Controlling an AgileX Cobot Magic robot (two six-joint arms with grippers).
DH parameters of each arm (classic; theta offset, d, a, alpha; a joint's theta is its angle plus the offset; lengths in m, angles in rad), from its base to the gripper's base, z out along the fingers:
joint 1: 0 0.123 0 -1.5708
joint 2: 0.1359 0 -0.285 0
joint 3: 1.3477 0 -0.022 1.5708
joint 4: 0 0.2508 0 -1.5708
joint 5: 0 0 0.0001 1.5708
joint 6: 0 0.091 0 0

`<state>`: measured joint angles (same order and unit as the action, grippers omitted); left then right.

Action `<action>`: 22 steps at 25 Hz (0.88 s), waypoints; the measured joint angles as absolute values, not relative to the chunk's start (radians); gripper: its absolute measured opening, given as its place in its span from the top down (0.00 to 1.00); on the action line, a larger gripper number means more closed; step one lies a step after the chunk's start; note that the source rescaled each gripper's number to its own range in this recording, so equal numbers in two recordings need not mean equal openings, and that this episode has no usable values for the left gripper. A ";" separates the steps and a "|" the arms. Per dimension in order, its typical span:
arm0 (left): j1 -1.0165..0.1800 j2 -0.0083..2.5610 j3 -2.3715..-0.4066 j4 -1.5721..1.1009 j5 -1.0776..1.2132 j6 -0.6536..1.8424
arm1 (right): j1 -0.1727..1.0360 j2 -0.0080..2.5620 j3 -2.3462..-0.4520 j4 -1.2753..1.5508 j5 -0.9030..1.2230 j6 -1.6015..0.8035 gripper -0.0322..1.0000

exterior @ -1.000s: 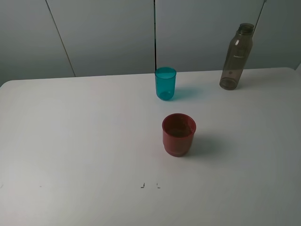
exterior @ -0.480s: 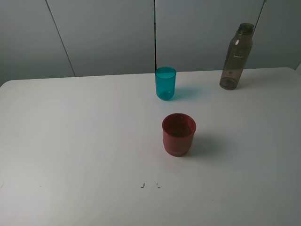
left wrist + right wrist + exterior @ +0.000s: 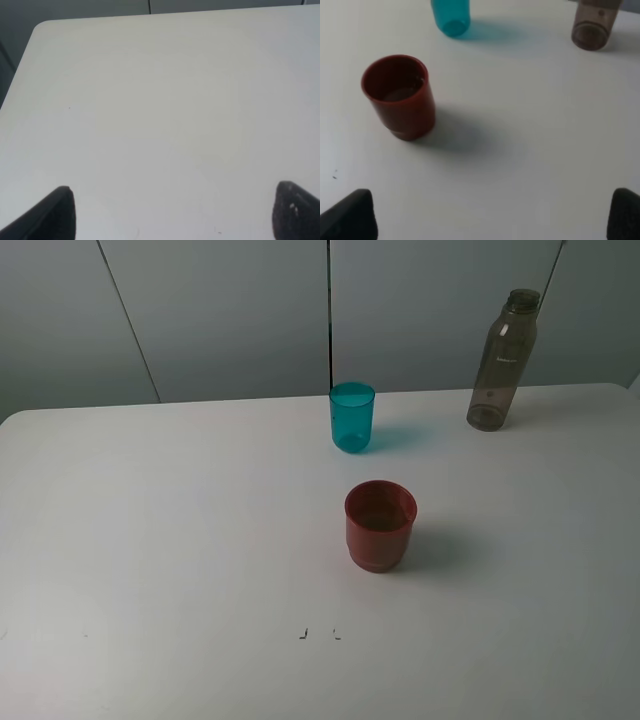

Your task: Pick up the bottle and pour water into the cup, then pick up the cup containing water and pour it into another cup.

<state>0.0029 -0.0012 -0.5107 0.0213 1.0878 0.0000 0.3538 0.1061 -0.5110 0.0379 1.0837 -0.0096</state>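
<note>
The smoky grey-brown bottle stands upright at the table's far right; its base shows in the right wrist view. The teal cup stands upright at the far middle, also seen as the teal cup. Nearer the middle sits the wide red cup, the same red cup in the right wrist view. My left gripper is open over bare table, far from all three. My right gripper is open, short of the red cup and the bottle. Neither gripper appears in the high view.
The white table has a rounded far left corner. Two small dark marks lie near its front edge. A grey panelled wall rises behind it.
</note>
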 joint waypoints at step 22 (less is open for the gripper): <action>0.003 -0.001 -0.511 0.021 1.088 0.000 | 0.056 0.001 -0.511 0.066 1.084 -0.021 0.00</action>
<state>0.0029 -0.0012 -0.5107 0.0213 1.0878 0.0000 0.0558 0.0012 -0.5110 0.0663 1.0845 -0.0206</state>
